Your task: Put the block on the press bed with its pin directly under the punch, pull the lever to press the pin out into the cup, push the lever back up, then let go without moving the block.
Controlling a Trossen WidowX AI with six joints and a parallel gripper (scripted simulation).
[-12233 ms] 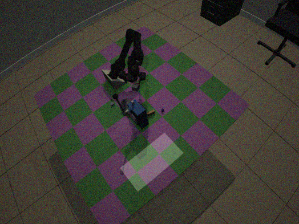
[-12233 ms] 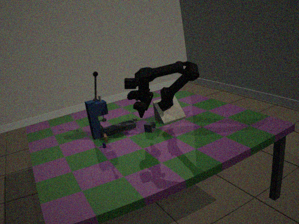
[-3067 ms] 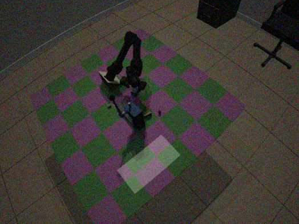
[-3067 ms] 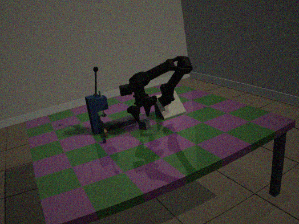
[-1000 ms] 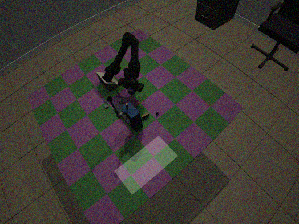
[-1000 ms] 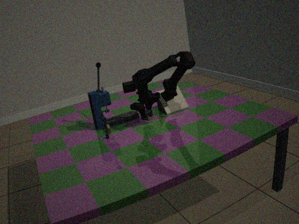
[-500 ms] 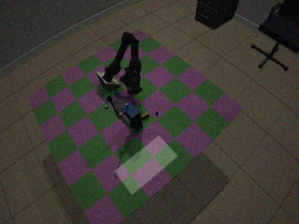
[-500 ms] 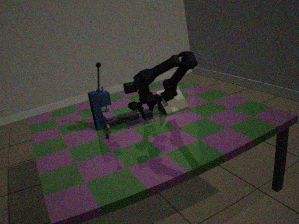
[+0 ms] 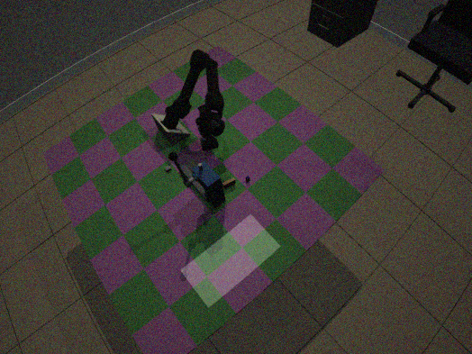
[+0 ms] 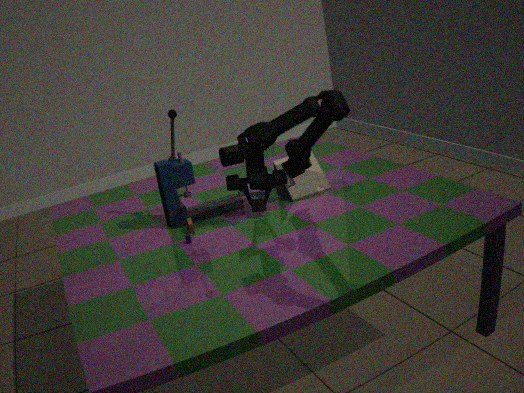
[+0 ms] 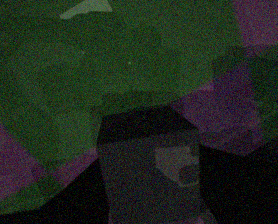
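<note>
I have the tool (image 9: 209, 144) (image 10: 258, 201) (image 11: 144, 155) clamped on the grey block (image 10: 257, 194) (image 11: 150, 175), and from my side view the block sits between the two dark fingers, low over the checkered worktop (image 9: 297, 169) (image 10: 320, 233) (image 11: 120, 55). My wrist view looks right onto it: the block fills the lower middle, black finger shapes on both sides, with a paler patch and a darker round spot on the face toward me. From above, the arm's end hides the block, so I can't judge its seating there. The block is away from the blue press (image 9: 208, 177) (image 10: 172, 190), on the side toward the arm, with open space between them; it is neither on the bed nor under the metal punch (image 10: 187, 192). I can't make out its pin. The press lever (image 9: 180, 169) (image 10: 172, 135) stands upright in my side view, its black knob (image 9: 173, 156) (image 10: 172, 114) at the top, and the tool is well apart from it. An orange-brown piece (image 9: 229, 183) (image 10: 190, 224) lies just beside the press, and a small dark blue item (image 9: 247, 179) (image 10: 188, 239) is near that. Behind the tool, a pale tilted panel (image 9: 182, 131) (image 10: 310, 185) stands by the lower arm.
</note>
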